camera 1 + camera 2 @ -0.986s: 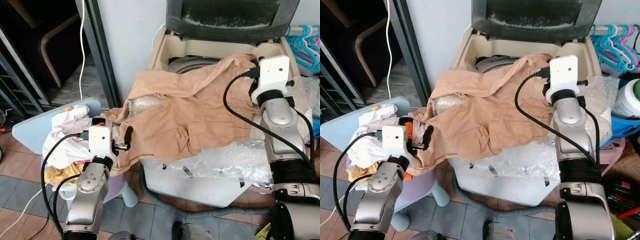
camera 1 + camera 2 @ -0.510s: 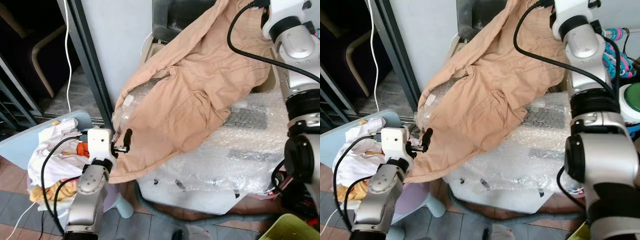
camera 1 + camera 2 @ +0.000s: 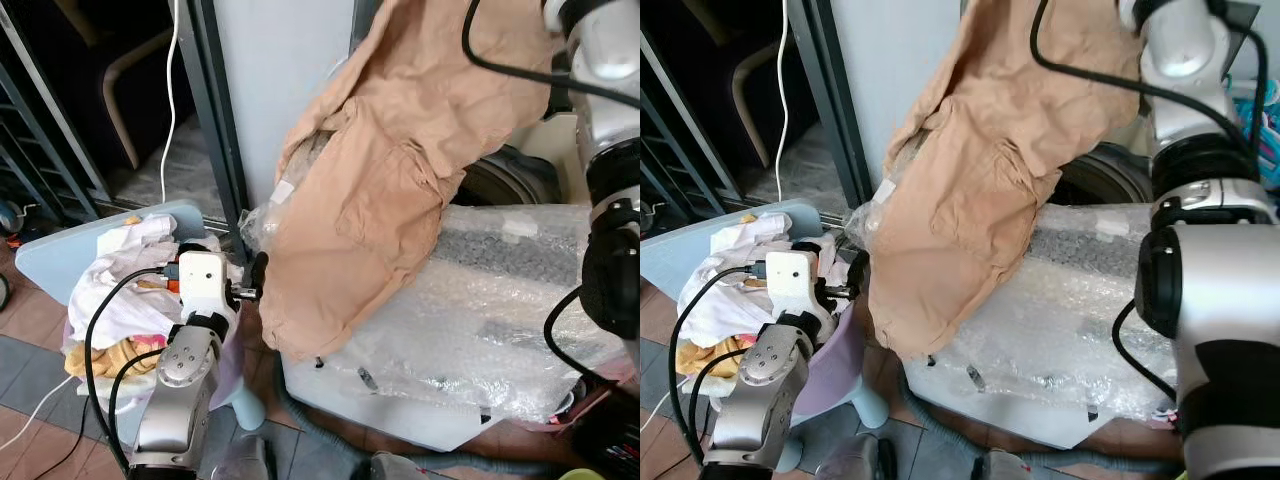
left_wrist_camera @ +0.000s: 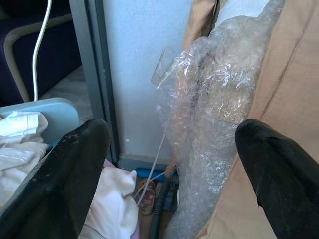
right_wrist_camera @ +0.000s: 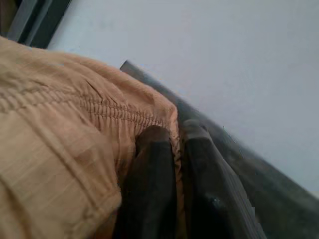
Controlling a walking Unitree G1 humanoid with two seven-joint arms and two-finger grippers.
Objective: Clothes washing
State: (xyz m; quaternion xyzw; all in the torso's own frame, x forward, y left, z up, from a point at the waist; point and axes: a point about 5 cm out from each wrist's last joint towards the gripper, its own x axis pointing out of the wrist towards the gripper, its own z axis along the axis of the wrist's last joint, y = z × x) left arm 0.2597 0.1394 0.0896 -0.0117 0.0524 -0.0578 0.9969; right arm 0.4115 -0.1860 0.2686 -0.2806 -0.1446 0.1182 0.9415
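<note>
Presently, a tan garment (image 3: 380, 190) is held aloft by the right gripper (image 5: 175, 164), whose two black fingers are pinched together on a gathered, elasticated edge of the cloth, as seen in the right wrist view; the garment is draped downward from that hold, its lower part hanging over the front left corner of the washing machine (image 3: 480, 420), its hem reaching down past the machine's top edge; a flap pocket is seen on the cloth's facing side; the machine's top is covered in bubble wrap (image 3: 510, 310), and part of the dark round drum opening (image 3: 505, 180) is seen behind the cloth; the silver right arm (image 3: 1200, 190) is raised at the right edge of the scene, a black cable running along it; the left gripper (image 3: 255, 280) is held low, just beside the hanging hem, its fingers (image 4: 65, 169) spread wide apart and holding nothing, with crumpled plastic film and the tan cloth lying ahead between them in the left wrist view; a heap of white and yellow laundry (image 3: 115, 305) is piled in a basket to the robot's left, beside a pale blue board (image 3: 60, 255); a dark metal door frame (image 3: 220, 130) and a white cord (image 3: 170, 90) are noted behind; a grey hose (image 3: 330, 425) is noted on the tiled floor under the machine.
</note>
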